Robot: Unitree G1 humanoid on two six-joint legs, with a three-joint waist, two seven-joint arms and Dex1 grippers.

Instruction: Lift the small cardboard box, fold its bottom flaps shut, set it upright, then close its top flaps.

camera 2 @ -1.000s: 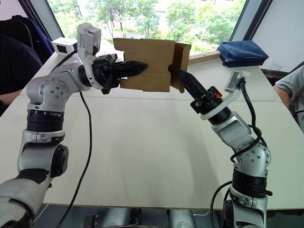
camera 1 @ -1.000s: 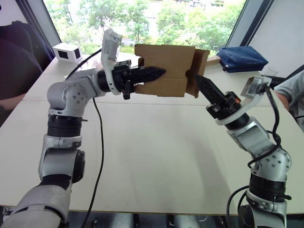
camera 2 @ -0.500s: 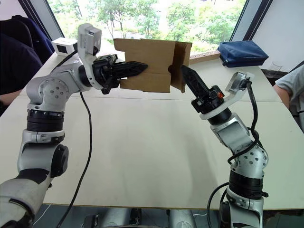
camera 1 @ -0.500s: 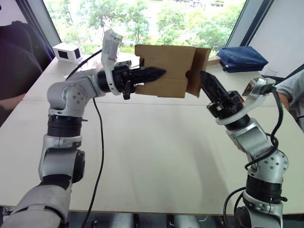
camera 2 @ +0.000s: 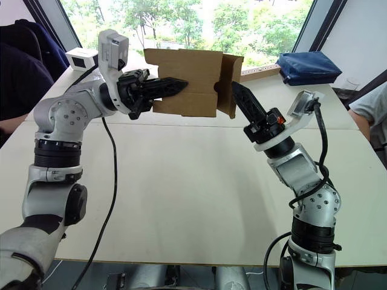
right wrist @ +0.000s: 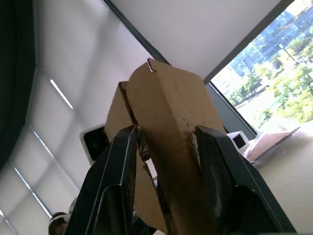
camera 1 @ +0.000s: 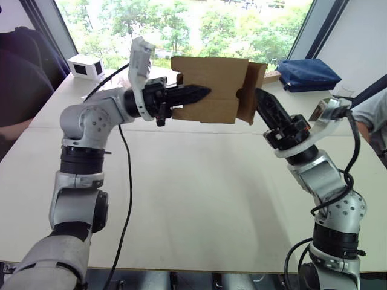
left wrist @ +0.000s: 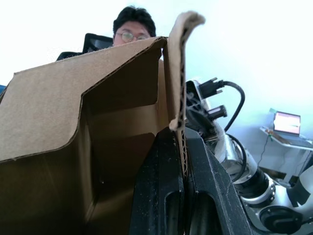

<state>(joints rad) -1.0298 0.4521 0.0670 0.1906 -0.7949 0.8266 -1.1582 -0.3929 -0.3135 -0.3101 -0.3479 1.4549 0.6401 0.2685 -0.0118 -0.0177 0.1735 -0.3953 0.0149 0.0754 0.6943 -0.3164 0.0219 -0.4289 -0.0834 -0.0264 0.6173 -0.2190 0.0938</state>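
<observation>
- Two grippers were on the small cardboard box (camera 1: 210,88), which hung in the air well above the table (camera 1: 199,193), near its far edge.
- Left gripper (camera 1: 199,92) was clamped on one side wall; in the left wrist view its black fingers (left wrist: 195,186) pinched the corrugated edge between them.
- Right gripper (camera 1: 261,101) had shifted over the last second: its tip, first lower and a little apart from the box, had risen and closed in on the end flap (camera 1: 251,90). Little further motion showed in the last half second.
- In the right wrist view the fingers (right wrist: 117,196) stood apart, straddling a flap edge and not squeezing it.
- Box itself had not moved between frames; the left grip looked steady.
- Judgement: the flap-folding step was just starting. The right arm looked placed to push the end flap inward while the left arm held the box.
- Contents: the left wrist view looked into the box's open end; what showed of the interior was bare cardboard, nothing inside.
- Also on the table: a white box (camera 1: 85,65) at the far left and a blue pouch (camera 1: 307,74) at the far right.
- A person showed past the box in the left wrist view.
</observation>
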